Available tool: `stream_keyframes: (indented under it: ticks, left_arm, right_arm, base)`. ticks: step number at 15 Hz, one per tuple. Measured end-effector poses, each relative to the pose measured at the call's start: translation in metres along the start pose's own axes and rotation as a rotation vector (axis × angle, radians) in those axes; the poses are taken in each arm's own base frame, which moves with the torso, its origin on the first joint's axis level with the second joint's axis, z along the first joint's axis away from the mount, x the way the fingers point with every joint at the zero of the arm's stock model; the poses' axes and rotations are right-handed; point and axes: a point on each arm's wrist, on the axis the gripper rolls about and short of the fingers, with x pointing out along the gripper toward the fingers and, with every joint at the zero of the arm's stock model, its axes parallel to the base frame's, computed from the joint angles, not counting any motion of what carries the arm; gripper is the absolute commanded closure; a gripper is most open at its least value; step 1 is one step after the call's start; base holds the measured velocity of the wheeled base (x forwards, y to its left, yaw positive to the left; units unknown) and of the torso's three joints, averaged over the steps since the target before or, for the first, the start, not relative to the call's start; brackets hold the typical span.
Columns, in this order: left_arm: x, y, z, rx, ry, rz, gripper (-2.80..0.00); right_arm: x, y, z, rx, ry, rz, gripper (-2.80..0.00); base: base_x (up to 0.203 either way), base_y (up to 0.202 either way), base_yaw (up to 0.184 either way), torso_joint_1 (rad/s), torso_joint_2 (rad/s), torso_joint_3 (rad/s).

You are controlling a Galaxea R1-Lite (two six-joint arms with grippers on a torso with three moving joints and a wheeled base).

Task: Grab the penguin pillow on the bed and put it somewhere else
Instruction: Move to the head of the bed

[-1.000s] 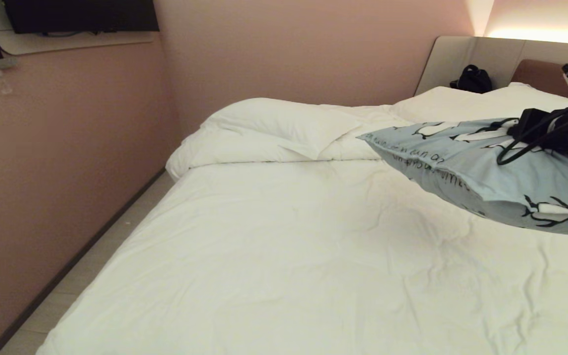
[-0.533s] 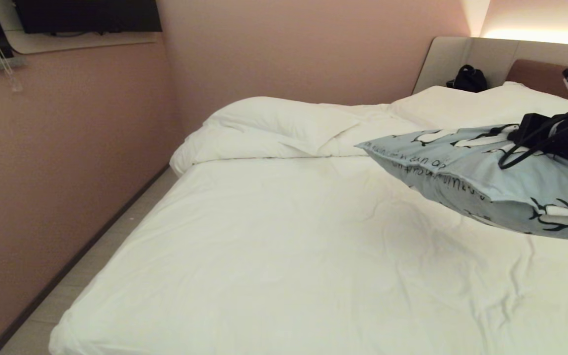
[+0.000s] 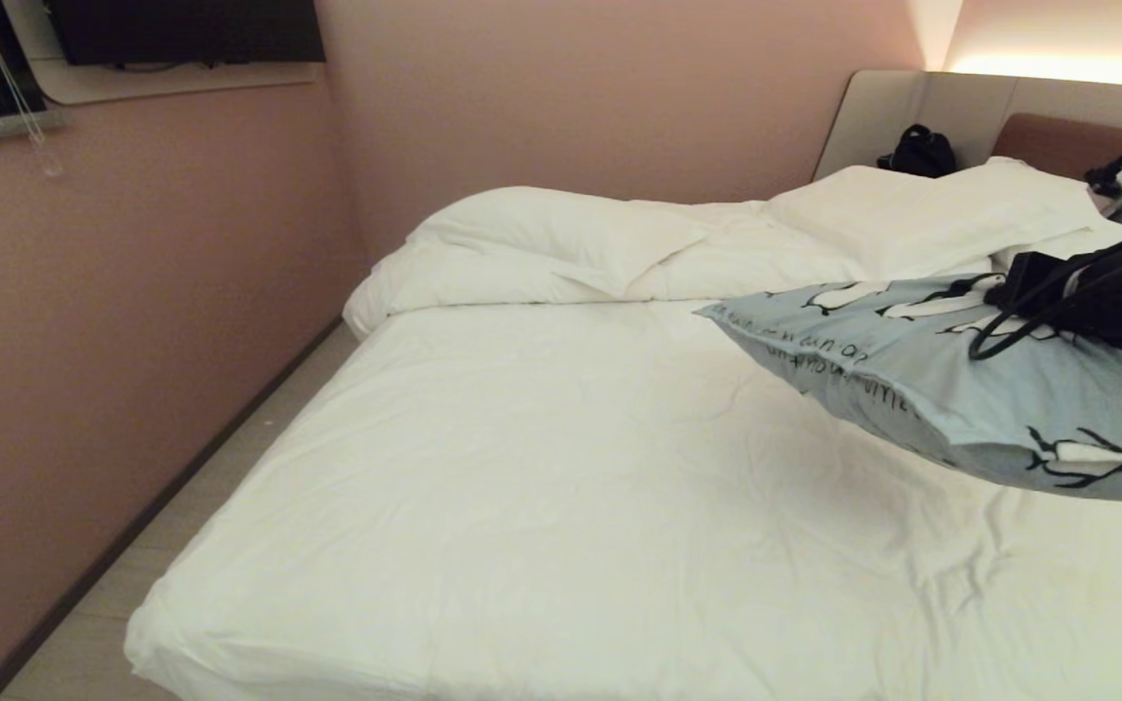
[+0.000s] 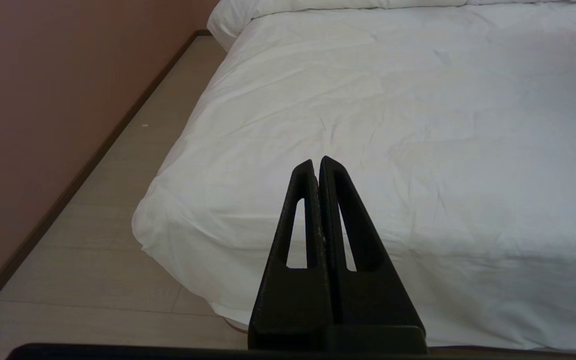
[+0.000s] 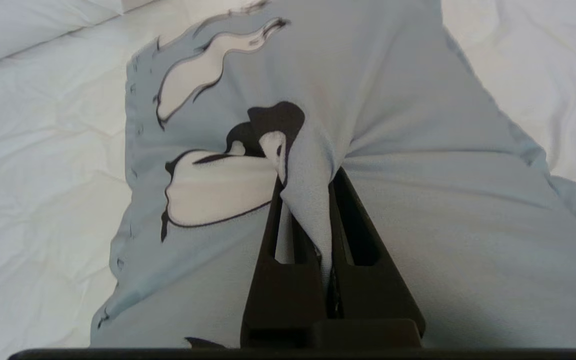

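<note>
The penguin pillow, light blue-grey with black-and-white penguins and dark script, hangs above the right side of the bed without touching the sheet. My right gripper holds it from above. In the right wrist view the right gripper is shut on a pinched fold of the penguin pillow, with the white sheet below. My left gripper is shut and empty, low at the bed's foot corner; it does not show in the head view.
A rumpled white duvet and white pillows lie at the far end before the brown headboard. A black bag sits on the ledge there. A pink wall and a narrow strip of floor run along the bed's left.
The whole head view has shifted a little, so the camera moved. The held pillow now hangs slightly lower against the bed. The right gripper's hold is unchanged.
</note>
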Motion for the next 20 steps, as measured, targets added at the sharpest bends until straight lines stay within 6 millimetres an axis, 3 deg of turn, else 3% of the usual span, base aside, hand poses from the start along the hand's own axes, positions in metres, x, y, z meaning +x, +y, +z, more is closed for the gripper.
stream_keyframes:
  ticks: [8,20]
  left_arm:
    - [0.0,0.0,0.0,0.002,0.002,0.005,0.0]
    - [0.0,0.0,0.0,0.0,0.001,0.005,0.0]
  right_arm:
    - [0.008,-0.003,-0.016,0.015,0.026,0.065,0.0]
    - [0.021,-0.008,-0.018,0.027,-0.003,0.09,0.0]
  base:
    - [0.001,-0.018,0.002,0.0,0.0,0.001]
    - [0.0,-0.193,0.0,0.003,0.0,0.002]
